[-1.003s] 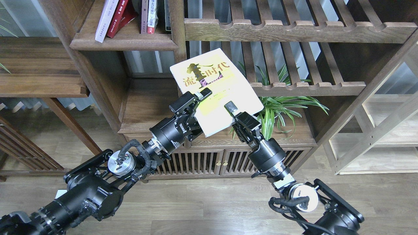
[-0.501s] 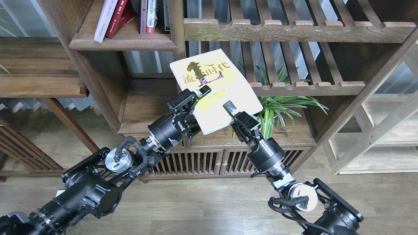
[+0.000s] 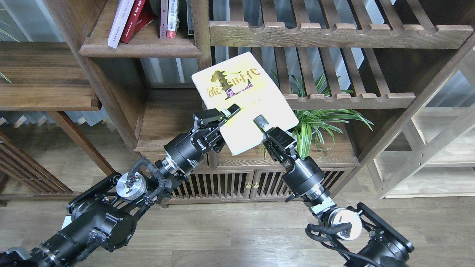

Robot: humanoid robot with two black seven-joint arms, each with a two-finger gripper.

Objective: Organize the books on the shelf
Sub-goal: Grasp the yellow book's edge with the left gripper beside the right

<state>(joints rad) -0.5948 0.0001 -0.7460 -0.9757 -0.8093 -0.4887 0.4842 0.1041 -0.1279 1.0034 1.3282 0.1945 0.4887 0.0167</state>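
Note:
A large pale-yellow book [image 3: 246, 89] with a dark title is held tilted in the air in front of the bookcase. My left gripper [image 3: 227, 115] is shut on its left edge, one finger lying over the cover. My right gripper [image 3: 264, 128] is shut on its lower edge from below. The shelf [image 3: 141, 47], a dark-brown board with a thick front lip, is at the upper left, above the book. On it lean a white book [image 3: 119, 22], a red book [image 3: 136, 17] and more books [image 3: 169, 18].
Slatted racks with scalloped rails [image 3: 334, 35] [image 3: 349, 99] run behind and right of the held book. A green plant [image 3: 319, 124] stands just right of my right gripper on the cabinet top [image 3: 167, 122]. A pale wooden frame [image 3: 426, 148] stands at the right.
My left arm has stayed almost in place and closed its gripper. The book has tipped slightly, its top corner a little higher. My right arm has barely moved.

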